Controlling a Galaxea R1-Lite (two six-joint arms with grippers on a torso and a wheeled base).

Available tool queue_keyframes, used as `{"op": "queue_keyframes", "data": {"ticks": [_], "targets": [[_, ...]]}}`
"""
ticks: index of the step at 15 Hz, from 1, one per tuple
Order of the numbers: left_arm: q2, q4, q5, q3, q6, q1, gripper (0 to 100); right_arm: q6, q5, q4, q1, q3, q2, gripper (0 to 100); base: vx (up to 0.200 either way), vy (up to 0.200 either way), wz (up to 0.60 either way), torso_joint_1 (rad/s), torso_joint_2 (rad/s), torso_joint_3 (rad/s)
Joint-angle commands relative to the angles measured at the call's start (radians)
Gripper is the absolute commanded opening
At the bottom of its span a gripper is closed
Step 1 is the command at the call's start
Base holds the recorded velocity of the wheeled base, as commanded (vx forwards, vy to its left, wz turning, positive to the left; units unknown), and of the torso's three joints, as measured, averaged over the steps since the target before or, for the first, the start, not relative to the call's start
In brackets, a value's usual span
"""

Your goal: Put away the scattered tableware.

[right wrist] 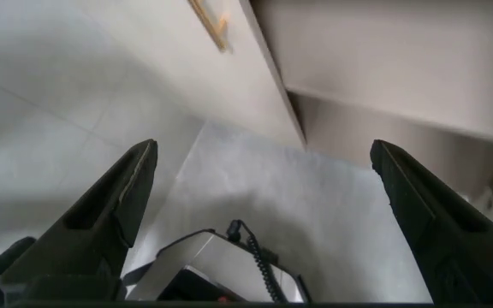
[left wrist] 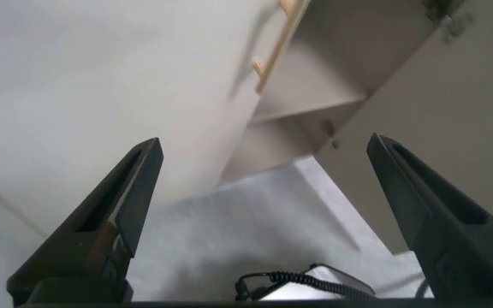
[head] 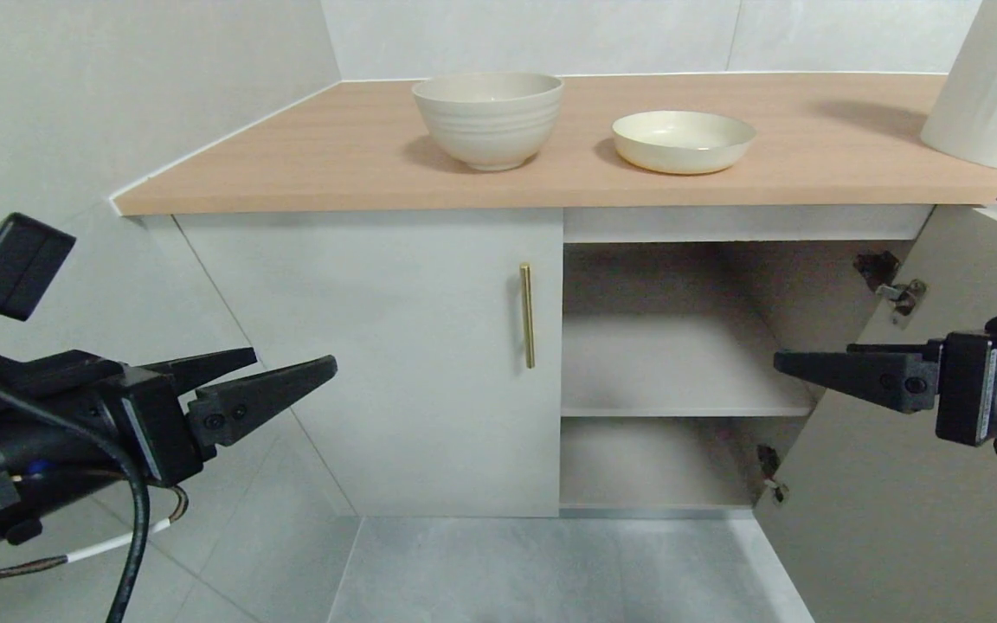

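While the left tool [head: 291,360] is held open, low beside the closed white cabinet door [head: 377,363], a deep ribbed cream bowl [head: 488,117] and a shallow pale-yellow dish [head: 683,140] are seen standing apart on the wood-grain worktop [head: 334,160]. Both are judged stiff, glossy and breakable, and best pinched at the rim. The right tool [head: 780,362] is likewise spread open.

Bowl [head: 488,117] off-white with ribbed bands; shallow dish [head: 683,140] plain cream; worktop [head: 334,164] tan wood-grain; cabinet door [head: 377,363] white, its handle [head: 527,316] gold.
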Motion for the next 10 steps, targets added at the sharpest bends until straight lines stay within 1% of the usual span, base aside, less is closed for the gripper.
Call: {"op": "queue_keyframes", "data": {"ticks": [1, 3, 5, 7, 10], "targets": [[0.004, 0.0, 0.0, 0.001, 0.0, 0.0, 100, 0.001, 0.0, 0.0, 0.013, 0.003, -0.011, 100, 0.2, 0.0, 0.0, 0.002, 0.0, 0.002], [0.003, -0.002, -0.002, 0.003, 0.0, 0.0, 100, 0.001, 0.003, -0.001, 0.013, 0.009, -0.021, 100, 0.2, 0.0, 0.0, 0.007, 0.0, 0.002], [-0.006, -0.002, -0.002, 0.004, 0.0, 0.0, 100, -0.022, 0.003, -0.008, 0.013, 0.037, -0.035, 100, 0.0, 0.0, 0.0, 0.0, 0.0, 0.0], [-0.006, -0.002, -0.002, 0.004, -0.002, 0.0, 100, -0.126, 0.002, -0.049, 0.008, 0.092, -0.038, 100, 0.0, 0.0, 0.0, 0.0, 0.0, 0.0], [-0.005, -0.002, -0.002, 0.003, -0.002, 0.0, 100, -0.148, 0.003, -0.196, 0.006, 0.156, -0.038, 100, 0.0, 0.0, 0.0, 0.0, 0.0, 0.0]]}}
